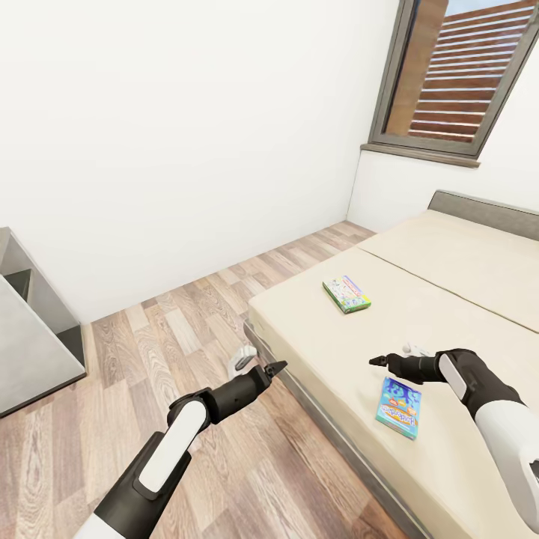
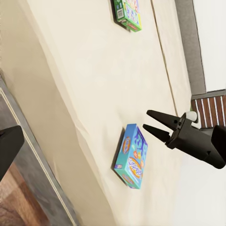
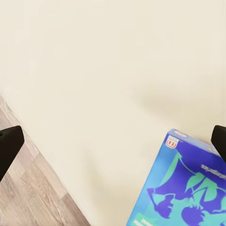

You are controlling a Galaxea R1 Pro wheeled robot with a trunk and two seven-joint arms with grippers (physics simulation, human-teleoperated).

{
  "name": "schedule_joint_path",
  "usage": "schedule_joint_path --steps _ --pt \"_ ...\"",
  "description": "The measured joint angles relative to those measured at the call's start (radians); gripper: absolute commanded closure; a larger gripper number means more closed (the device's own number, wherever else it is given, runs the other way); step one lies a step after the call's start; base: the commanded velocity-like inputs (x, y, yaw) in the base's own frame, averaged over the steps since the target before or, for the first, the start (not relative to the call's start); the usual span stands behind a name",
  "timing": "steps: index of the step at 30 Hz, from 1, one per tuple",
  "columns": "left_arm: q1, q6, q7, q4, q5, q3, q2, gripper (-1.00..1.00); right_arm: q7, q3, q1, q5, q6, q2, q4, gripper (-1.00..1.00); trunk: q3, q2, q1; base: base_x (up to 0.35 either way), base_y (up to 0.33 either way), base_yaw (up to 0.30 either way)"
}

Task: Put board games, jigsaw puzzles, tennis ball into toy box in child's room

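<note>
The bed [image 1: 449, 299], with its beige cover and grey headboard [image 1: 486, 212], stands below the slatted window [image 1: 460, 75]; nothing lies between either gripper and the two board games flat on it. The green-edged board game [image 1: 346, 293] lies near the bed's floor-side edge, long axis running parallel to the headboard wall, and the blue board game [image 1: 399, 406] lies nearer the robot, long axis running roughly front to back. The right gripper [image 1: 376, 361] reaches out level above the mattress just beside the blue game, jaws parted and empty, while the left gripper [image 1: 278, 367] extends over the wood floor [image 1: 187, 322] at the bed's edge; its jaws are also parted and empty.
</note>
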Motion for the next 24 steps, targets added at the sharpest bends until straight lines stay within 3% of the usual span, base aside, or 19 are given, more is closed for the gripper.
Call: schedule_joint_path --steps 24 --pt "0.000 0.000 0.001 0.002 0.000 0.000 0.000 -1.00 -0.004 -0.001 0.000 -0.002 0.000 -0.003 0.004 -1.00 0.000 0.000 0.000 0.000 0.000 -0.047"
